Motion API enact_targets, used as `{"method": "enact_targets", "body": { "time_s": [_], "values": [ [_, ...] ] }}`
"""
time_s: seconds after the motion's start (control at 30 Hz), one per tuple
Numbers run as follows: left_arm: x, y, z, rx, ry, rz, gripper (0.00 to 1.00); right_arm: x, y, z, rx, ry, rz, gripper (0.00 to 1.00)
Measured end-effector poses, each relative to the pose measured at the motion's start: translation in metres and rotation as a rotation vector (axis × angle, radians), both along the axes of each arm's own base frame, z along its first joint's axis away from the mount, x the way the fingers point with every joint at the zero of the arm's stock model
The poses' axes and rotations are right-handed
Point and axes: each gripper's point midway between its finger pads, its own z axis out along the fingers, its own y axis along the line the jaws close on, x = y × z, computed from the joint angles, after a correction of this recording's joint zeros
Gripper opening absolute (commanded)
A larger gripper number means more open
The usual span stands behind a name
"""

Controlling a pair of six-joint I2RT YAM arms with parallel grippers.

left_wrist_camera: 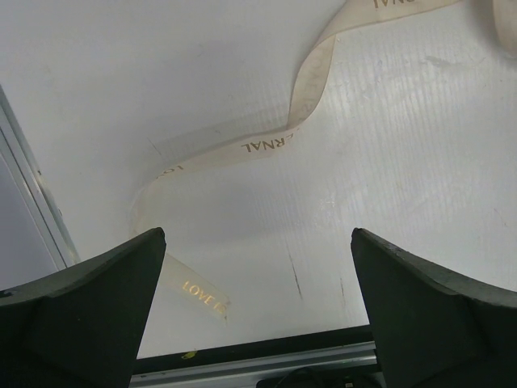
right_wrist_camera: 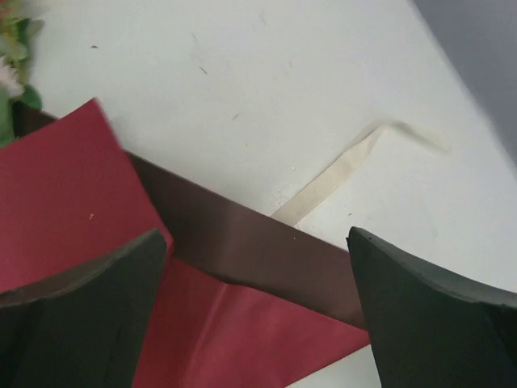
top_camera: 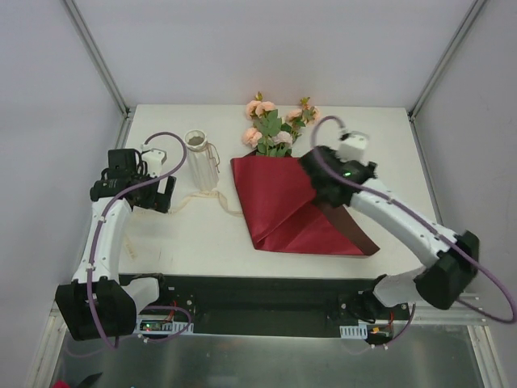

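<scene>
From above, the left gripper (top_camera: 160, 194) hovered near the left edge of the table (top_camera: 202, 242), just beside a cream ribbon (top_camera: 187, 199). The right gripper (top_camera: 313, 176) hung over red wrapping paper (top_camera: 275, 206), near the flowers (top_camera: 273, 128).

Left wrist view: jaws spread wide and empty, with the ribbon curling across bare table ahead.

Right wrist view: jaws spread wide and empty above the paper's dark folded edge, with bare table beyond.

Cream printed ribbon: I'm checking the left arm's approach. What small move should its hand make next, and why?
Probably lower the left hand down: it is open, holding nothing, and the loose end of the cream printed ribbon lies flat on the white table between its fingers.
</scene>
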Motion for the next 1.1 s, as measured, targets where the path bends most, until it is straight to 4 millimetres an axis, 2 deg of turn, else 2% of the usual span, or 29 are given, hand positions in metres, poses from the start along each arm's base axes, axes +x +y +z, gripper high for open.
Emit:
{"method": "enact_targets", "body": {
  "time_s": [0.07,0.13,0.17,0.23,0.37,0.43,0.57,0.67,0.7,0.77,0.87,0.93,0.97,1.03,1.07,1.1],
  "values": [
    [0.001,0.0,0.003,0.0,-0.007,0.0,0.99,0.014,-0.037,-0.027,0.228,0.107,-0.068,0.98],
    [0.002,-0.001,0.005,-0.004,-0.012,-0.003,0.99,0.031,-0.062,-0.046,0.388,0.162,-0.09,0.98],
    [0.001,-0.002,0.007,-0.007,-0.014,-0.005,0.99,0.039,-0.066,-0.053,0.442,0.184,-0.067,0.98],
    [-0.002,-0.006,0.01,-0.024,-0.014,-0.015,0.99,0.046,-0.048,-0.066,0.51,0.241,0.055,0.99],
    [-0.001,-0.014,0.021,-0.066,-0.031,-0.037,0.99,0.044,0.009,-0.085,0.613,0.327,0.333,0.94],
    [0.0,-0.017,0.026,-0.077,-0.042,-0.044,0.99,0.043,0.023,-0.097,0.653,0.357,0.399,0.91],
    [0.002,-0.019,0.032,-0.089,-0.055,-0.054,0.99,0.043,0.037,-0.136,0.699,0.453,0.445,0.84],
    [0.001,-0.02,0.032,-0.092,-0.049,-0.055,0.99,0.042,0.04,-0.159,0.716,0.505,0.452,0.74],
    [0.0,-0.02,0.032,-0.092,-0.045,-0.055,0.99,0.041,0.04,-0.163,0.719,0.513,0.461,0.67],
    [-0.001,-0.02,0.032,-0.092,-0.044,-0.056,0.99,0.042,0.043,-0.165,0.726,0.515,0.482,0.6],
    [-0.003,-0.02,0.033,-0.09,-0.048,-0.056,0.99,0.049,0.05,-0.159,0.729,0.483,0.534,0.54],
    [-0.004,-0.02,0.034,-0.088,-0.048,-0.057,0.99,0.053,0.052,-0.157,0.725,0.466,0.561,0.45],
    [-0.004,-0.02,0.034,-0.088,-0.047,-0.058,0.99,0.054,0.053,-0.156,0.72,0.46,0.574,0.33],
    [-0.005,-0.02,0.034,-0.086,-0.047,-0.058,0.99,0.055,0.055,-0.154,0.715,0.457,0.597,0.16],
    [-0.005,-0.02,0.034,-0.085,-0.047,-0.057,0.99,0.056,0.056,-0.152,0.715,0.455,0.605,0.04],
    [-0.005,-0.019,0.034,-0.083,-0.047,-0.056,0.99,0.057,0.057,-0.15,0.714,0.452,0.613,0.01]
  ]
}}
